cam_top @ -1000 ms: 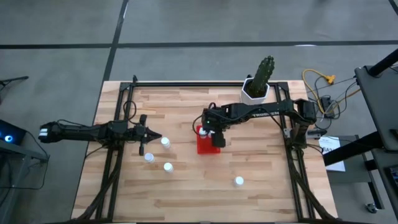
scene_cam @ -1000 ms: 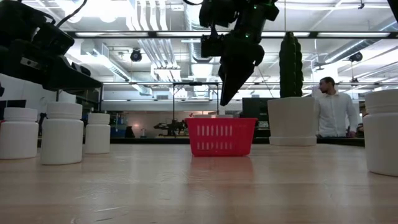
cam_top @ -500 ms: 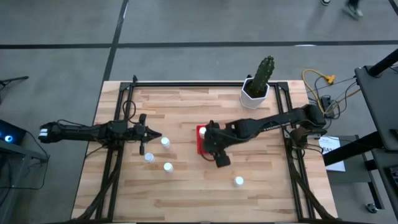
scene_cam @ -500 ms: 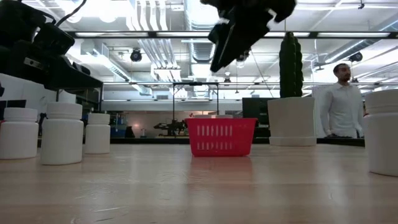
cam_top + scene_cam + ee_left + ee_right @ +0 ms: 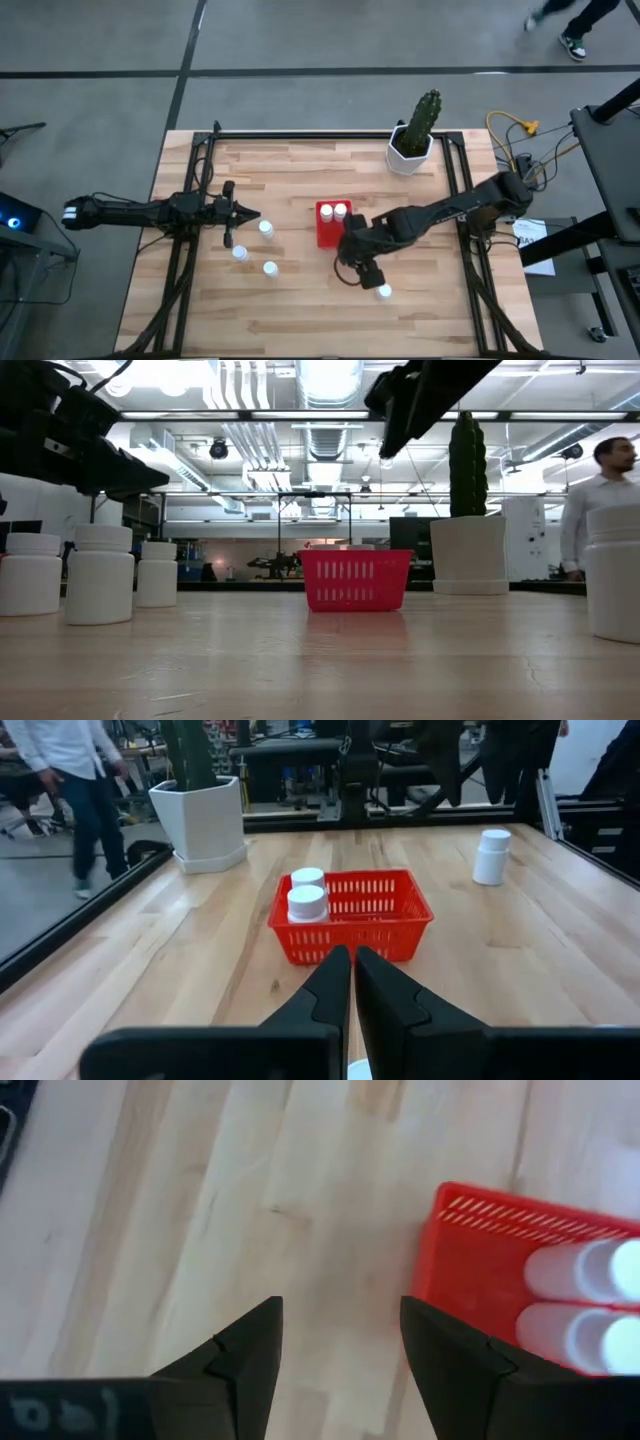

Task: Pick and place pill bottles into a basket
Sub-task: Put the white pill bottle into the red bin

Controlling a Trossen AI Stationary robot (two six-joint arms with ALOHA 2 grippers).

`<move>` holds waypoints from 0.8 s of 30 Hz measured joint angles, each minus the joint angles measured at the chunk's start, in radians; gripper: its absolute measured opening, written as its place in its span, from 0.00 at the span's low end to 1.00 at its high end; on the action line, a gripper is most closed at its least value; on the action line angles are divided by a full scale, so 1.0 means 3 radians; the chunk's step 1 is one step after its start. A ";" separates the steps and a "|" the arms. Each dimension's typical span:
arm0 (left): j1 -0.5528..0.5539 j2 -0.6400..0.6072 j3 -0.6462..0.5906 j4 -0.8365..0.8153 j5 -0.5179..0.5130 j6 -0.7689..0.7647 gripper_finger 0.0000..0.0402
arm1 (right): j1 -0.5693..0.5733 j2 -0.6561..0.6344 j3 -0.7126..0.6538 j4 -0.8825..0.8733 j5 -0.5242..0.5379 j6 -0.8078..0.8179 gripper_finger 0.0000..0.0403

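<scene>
The red basket stands mid-table with two pill bottles upright in it, also seen in the left wrist view. Three more pill bottles stand on the wood left of the basket, and one pill bottle stands alone toward the near right. My right gripper hangs open and empty above the wood, on the near side of the basket and beside the lone bottle. My left gripper is shut and empty at the left, pointing at the basket.
A white pot with a green cactus stands at the far right of the table. Black frame rails run along the left and right sides. The near edge of the wooden top lies bare. A person walks in the room behind.
My right gripper has swung from above the basket toward the table's near edge, rising a little, and now hangs close to the lone bottle. Its fingers stay open. With the gripper gone, the two bottles in the basket show from above.
</scene>
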 joint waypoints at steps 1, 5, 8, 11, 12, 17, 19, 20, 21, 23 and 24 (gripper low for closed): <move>0.0000 0.0000 0.0000 0.0000 0.0000 0.0000 0.00 | 0.0028 -0.0001 0.0000 -0.0027 0.0001 0.0055 0.48; 0.0000 0.0008 0.0000 0.0000 0.0000 0.0000 0.00 | 0.0143 -0.0001 -0.0001 -0.0090 0.0005 0.0225 0.48; 0.0000 0.0007 0.0000 0.0000 0.0000 0.0000 0.00 | 0.0246 -0.0003 -0.0070 -0.0095 0.0009 0.0346 0.48; 0.0000 0.0006 0.0000 0.0000 0.0000 0.0001 0.00 | 0.0357 -0.0001 -0.0156 -0.0199 0.0004 0.0451 0.48; 0.0000 0.0006 0.0000 0.0002 0.0000 0.0001 0.00 | 0.0395 -0.0001 -0.0179 -0.0276 0.0000 0.0515 0.48; 0.0001 0.0006 0.0000 0.0002 0.0000 0.0000 0.00 | 0.0576 -0.0001 -0.0283 -0.0523 0.0000 0.0863 0.48; 0.0000 0.0006 0.0000 0.0003 0.0000 0.0001 0.00 | 0.0637 -0.0001 -0.0306 -0.0526 0.0001 0.0910 0.48; 0.0000 0.0005 0.0000 0.0002 0.0000 0.0001 0.00 | 0.0665 0.0000 -0.0310 -0.0526 0.0000 0.0915 0.48; 0.0000 0.0005 0.0000 0.0003 0.0000 0.0001 0.00 | 0.0691 0.0003 -0.0310 -0.0525 0.0001 0.0920 0.48; 0.0001 0.0008 0.0000 0.0004 0.0000 0.0001 0.00 | 0.0737 0.0003 -0.0310 -0.0524 0.0001 0.0926 0.48; 0.0001 0.0009 0.0000 0.0003 0.0000 0.0001 0.00 | 0.0754 0.0003 -0.0310 -0.0525 0.0000 0.0922 0.48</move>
